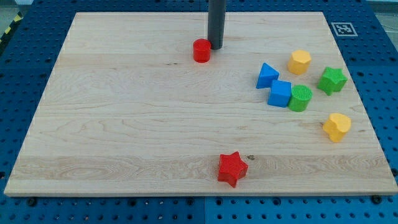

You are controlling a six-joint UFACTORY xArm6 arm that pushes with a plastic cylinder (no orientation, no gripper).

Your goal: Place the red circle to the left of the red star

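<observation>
The red circle (pixel 201 50) is a small red cylinder lying near the view's top, about mid-width of the wooden board (pixel 124 124). The red star (pixel 232 168) lies near the board's bottom edge, a little right of centre, far below the circle. My tip (pixel 216 47) is the lower end of the dark rod coming down from the view's top. It stands just to the right of the red circle, touching or nearly touching its right side.
A cluster sits at the view's right: a blue triangle (pixel 267 75), a blue cube (pixel 280 93), a green cylinder (pixel 300 98), a yellow hexagon (pixel 300 61), a green star (pixel 333 80) and a yellow heart-like block (pixel 337 126).
</observation>
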